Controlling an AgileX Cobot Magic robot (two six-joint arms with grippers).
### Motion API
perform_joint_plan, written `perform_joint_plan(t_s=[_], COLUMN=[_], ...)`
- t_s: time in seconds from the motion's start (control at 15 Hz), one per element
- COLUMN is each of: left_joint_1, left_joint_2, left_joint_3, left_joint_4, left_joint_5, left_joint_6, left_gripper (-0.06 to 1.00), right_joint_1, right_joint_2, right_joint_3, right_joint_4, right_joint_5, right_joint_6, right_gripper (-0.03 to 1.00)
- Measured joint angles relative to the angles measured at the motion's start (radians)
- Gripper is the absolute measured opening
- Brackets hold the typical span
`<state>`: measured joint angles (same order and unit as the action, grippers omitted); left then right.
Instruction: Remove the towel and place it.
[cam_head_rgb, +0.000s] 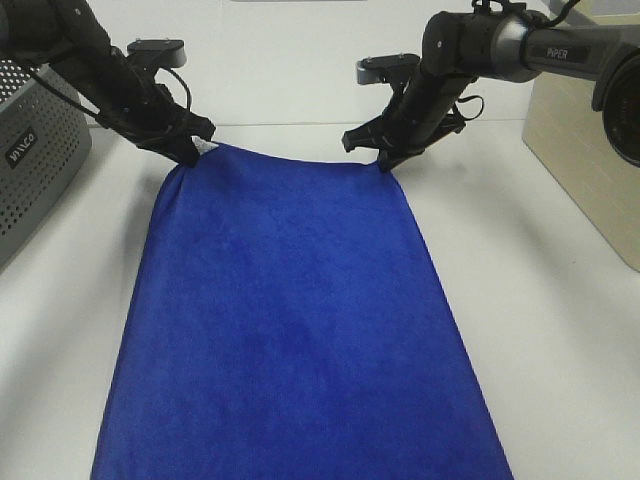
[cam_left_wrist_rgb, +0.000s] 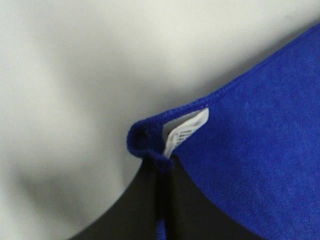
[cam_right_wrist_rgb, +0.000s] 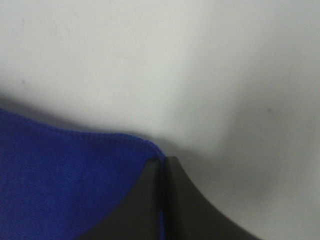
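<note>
The royal-blue towel (cam_head_rgb: 295, 320) lies spread flat on the white table, running from the far middle to the near edge of the exterior view. My left gripper (cam_head_rgb: 190, 153) is shut on its far left corner, where the small white tag (cam_left_wrist_rgb: 182, 134) shows beside the pinched blue hem (cam_left_wrist_rgb: 145, 142). My right gripper (cam_head_rgb: 388, 160) is shut on the far right corner; in the right wrist view the blue cloth (cam_right_wrist_rgb: 65, 185) runs into the closed black fingers (cam_right_wrist_rgb: 175, 200). Both corners are held just above the table.
A grey perforated basket (cam_head_rgb: 35, 150) stands at the left edge of the table. A beige box (cam_head_rgb: 590, 140) stands at the right edge. White table surface (cam_head_rgb: 540, 330) lies on both sides of the towel.
</note>
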<state>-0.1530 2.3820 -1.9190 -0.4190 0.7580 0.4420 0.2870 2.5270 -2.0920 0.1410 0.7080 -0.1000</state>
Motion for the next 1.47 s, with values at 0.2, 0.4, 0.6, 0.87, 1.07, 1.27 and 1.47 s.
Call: perform_joint_plan(t_s=[0.2, 0.4, 0.6, 0.87, 1.07, 1.27, 1.47], left_joint_1=[-0.003, -0.007, -0.023, -0.032, -0.045, -0.05, -0.05], left_joint_2=[0.0, 0.0, 0.028, 0.128, 0.187, 0.204, 0.205], left_joint_3=[-0.024, -0.038, -0.097, -0.227, -0.303, -0.323, -0.323], left_joint_4=[0.001, -0.001, -0.005, -0.005, -0.006, 0.003, 0.01], left_joint_5=[-0.087, -0.16, -0.203, -0.209, -0.226, -0.309, -0.373], left_joint_6=[0.033, 0.079, 0.107, 0.119, 0.123, 0.123, 0.147], left_gripper=[0.01, 0.01, 0.01, 0.01, 0.01, 0.01, 0.01], right_joint_1=[0.0, 0.0, 0.0, -0.028, -0.045, -0.045, -0.045], right_joint_2=[0.0, 0.0, 0.0, 0.0, 0.0, 0.0, 0.007], right_joint_3=[-0.083, -0.116, -0.116, -0.116, -0.116, -0.116, -0.116], right_joint_4=[-0.044, -0.094, -0.114, -0.117, -0.11, -0.108, -0.1], right_joint_5=[-0.032, -0.059, -0.1, -0.173, -0.23, -0.32, -0.37], right_joint_6=[0.0, 0.02, 0.023, 0.033, 0.034, 0.023, 0.023], right_gripper=[0.02, 0.02, 0.02, 0.02, 0.02, 0.02, 0.02])
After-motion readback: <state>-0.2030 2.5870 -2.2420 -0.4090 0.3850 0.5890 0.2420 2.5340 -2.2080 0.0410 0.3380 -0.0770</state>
